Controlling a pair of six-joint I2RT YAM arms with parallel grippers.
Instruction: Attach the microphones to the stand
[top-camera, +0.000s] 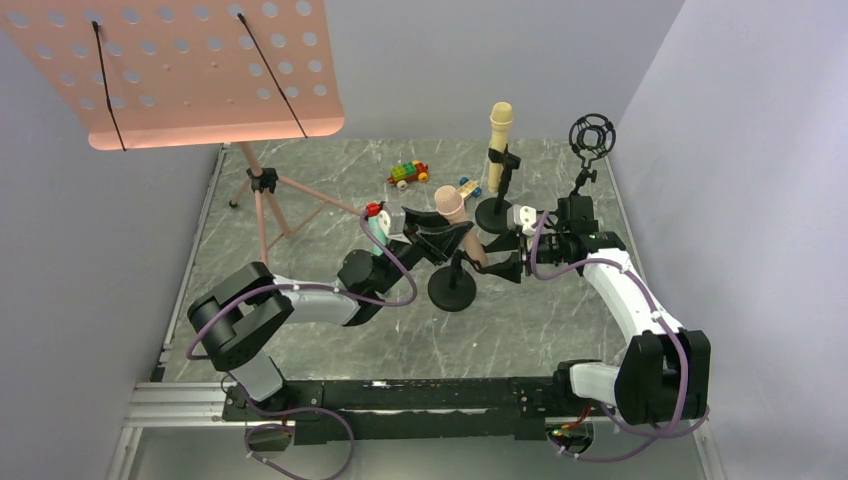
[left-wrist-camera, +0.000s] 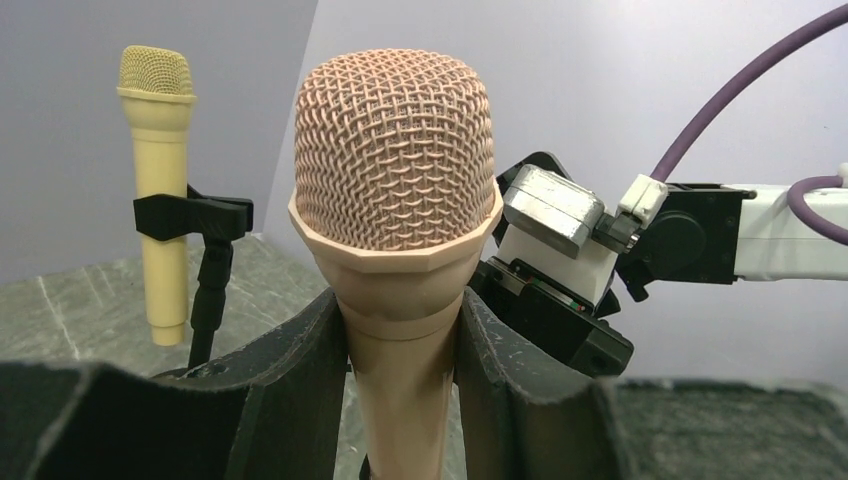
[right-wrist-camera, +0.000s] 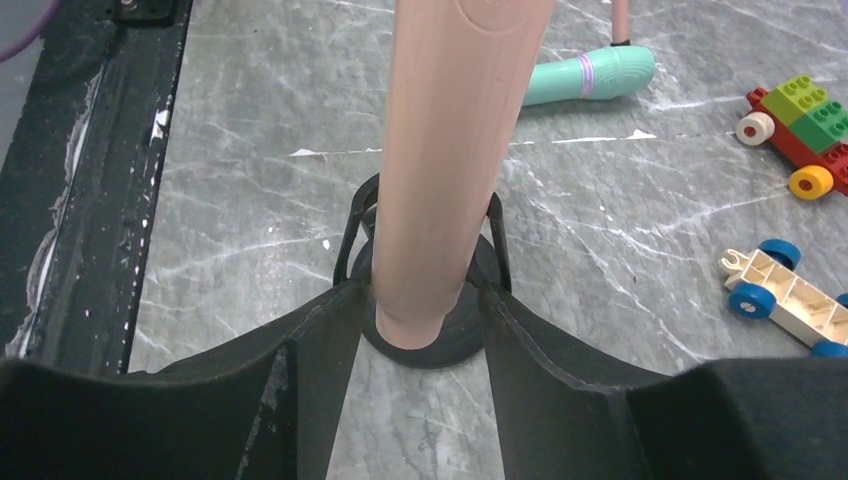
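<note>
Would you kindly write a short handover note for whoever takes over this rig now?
Left gripper is shut on the peach-pink microphone below its head.
Right gripper straddles its lower end over the front stand; grip unclear.
Yellow microphone is clipped upright in the back stand: done.
To do: seat the pink one, then the mint-green microphone, lying on the table.

The peach microphone (right-wrist-camera: 455, 150) hides part of the mint microphone (right-wrist-camera: 590, 78).
</note>
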